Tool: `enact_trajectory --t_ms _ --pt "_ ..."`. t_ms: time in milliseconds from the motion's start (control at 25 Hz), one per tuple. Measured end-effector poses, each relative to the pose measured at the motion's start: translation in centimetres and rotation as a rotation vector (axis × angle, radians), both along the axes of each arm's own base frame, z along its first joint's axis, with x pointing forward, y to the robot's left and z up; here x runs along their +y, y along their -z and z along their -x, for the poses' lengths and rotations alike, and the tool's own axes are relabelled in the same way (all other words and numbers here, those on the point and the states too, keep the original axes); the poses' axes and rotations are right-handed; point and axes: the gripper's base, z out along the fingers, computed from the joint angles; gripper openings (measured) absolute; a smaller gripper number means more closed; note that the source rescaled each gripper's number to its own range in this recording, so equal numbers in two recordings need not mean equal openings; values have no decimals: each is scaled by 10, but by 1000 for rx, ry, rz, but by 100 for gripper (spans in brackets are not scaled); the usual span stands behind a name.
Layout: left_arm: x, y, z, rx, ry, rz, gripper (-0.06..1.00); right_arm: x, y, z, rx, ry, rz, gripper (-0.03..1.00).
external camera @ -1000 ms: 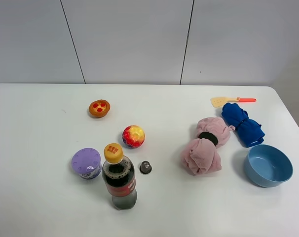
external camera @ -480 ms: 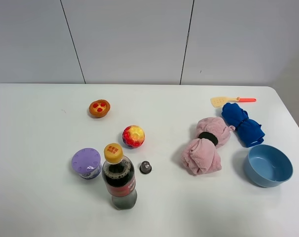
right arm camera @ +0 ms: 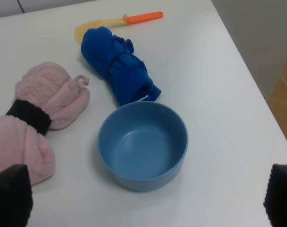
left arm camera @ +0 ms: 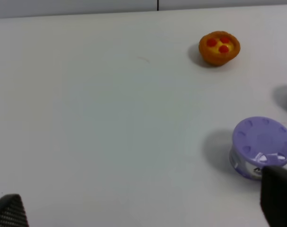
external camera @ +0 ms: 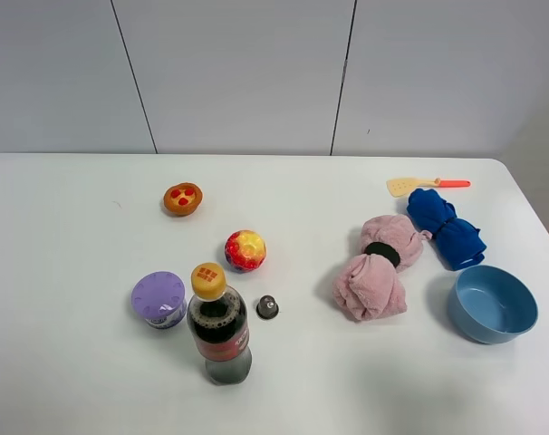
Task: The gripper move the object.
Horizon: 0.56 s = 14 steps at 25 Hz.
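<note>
No arm shows in the exterior high view. My left gripper (left arm camera: 143,208) is open and empty, its fingertips (left arm camera: 278,200) far apart above bare table; one tip overlaps the purple-lidded jar (left arm camera: 263,145), also seen in the exterior high view (external camera: 158,299). An orange tart (left arm camera: 219,47) lies farther off. My right gripper (right arm camera: 146,196) is open and empty, with the blue bowl (right arm camera: 142,144) just ahead between its fingertips (right arm camera: 11,195). The pink rolled towel (right arm camera: 37,125), blue rolled towel (right arm camera: 117,64) and yellow spatula with orange handle (right arm camera: 117,22) lie beyond.
A cola bottle (external camera: 218,326) stands near the front, by the purple jar. A small dark cap (external camera: 267,306) and a red-yellow ball (external camera: 245,250) lie beside it. The tart (external camera: 182,198) is at the back left. The blue bowl (external camera: 493,304) sits near the table's right edge.
</note>
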Motion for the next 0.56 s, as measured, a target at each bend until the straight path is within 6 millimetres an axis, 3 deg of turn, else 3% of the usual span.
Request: enact_trajectory --t_ms 560 --pt "0 0 0 0 0 0 100 0 0 0 0 -3 -4 100"
